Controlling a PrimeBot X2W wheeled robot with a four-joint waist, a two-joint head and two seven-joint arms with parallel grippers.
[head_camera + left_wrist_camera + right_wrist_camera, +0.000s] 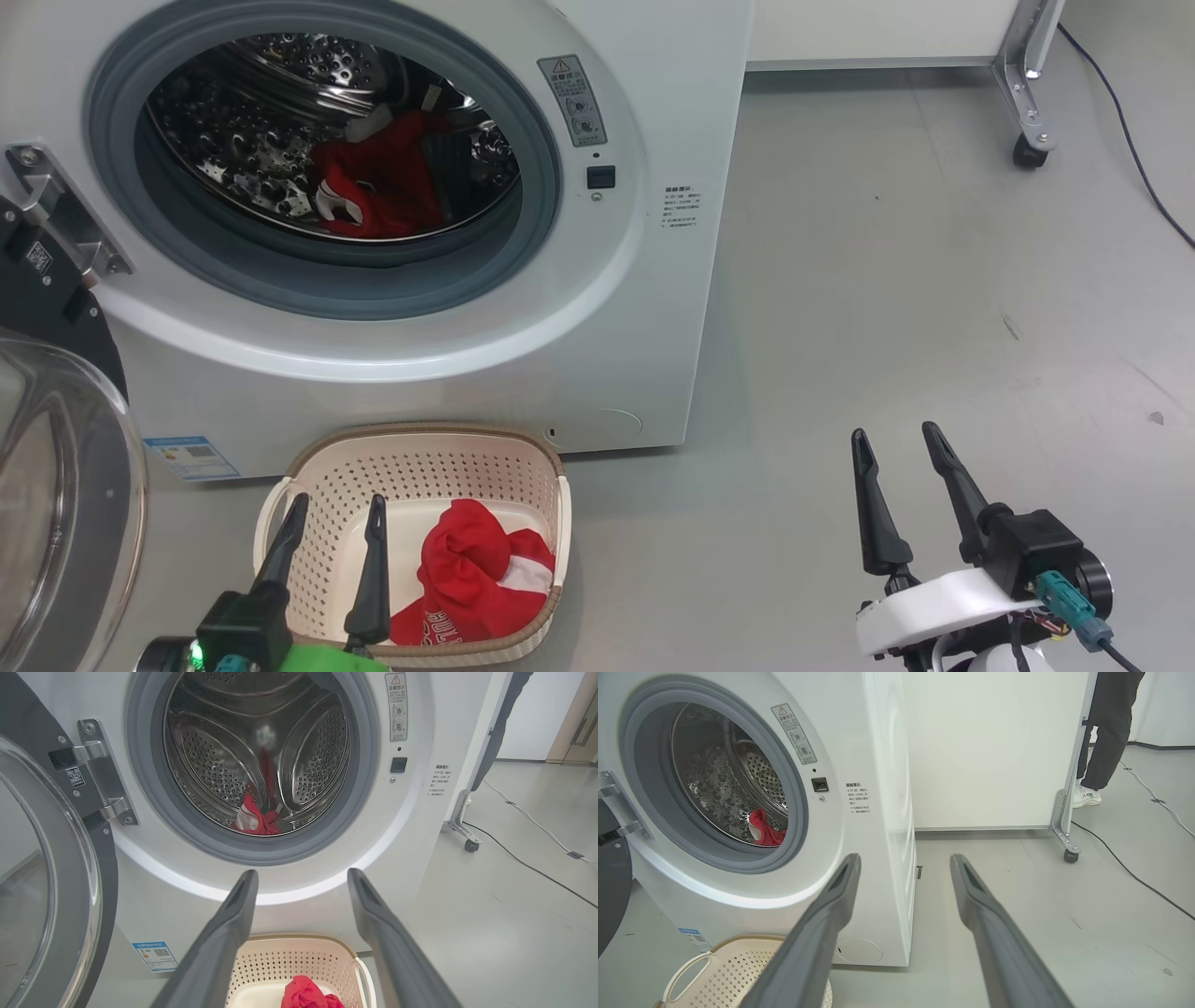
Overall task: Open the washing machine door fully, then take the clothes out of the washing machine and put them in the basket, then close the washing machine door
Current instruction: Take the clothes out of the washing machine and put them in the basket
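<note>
The white washing machine (644, 308) stands with its round door (65, 504) swung wide open at the left, glass bowl facing me. A red garment (383, 182) with white parts lies inside the drum (254, 819) (763, 828). Another red garment (471, 569) with a white stripe lies in the cream basket (420, 457) on the floor before the machine. My left gripper (336, 509) hangs open over the basket's left half, empty (301, 877). My right gripper (901, 443) stands open and empty over bare floor to the right (903, 863).
A white panel on a metal castor leg (1027, 103) stands behind the machine at the right, with a black cable (1134, 149) trailing over the grey floor. A person's legs (1106, 732) stand behind that panel. Open floor stretches right of the machine.
</note>
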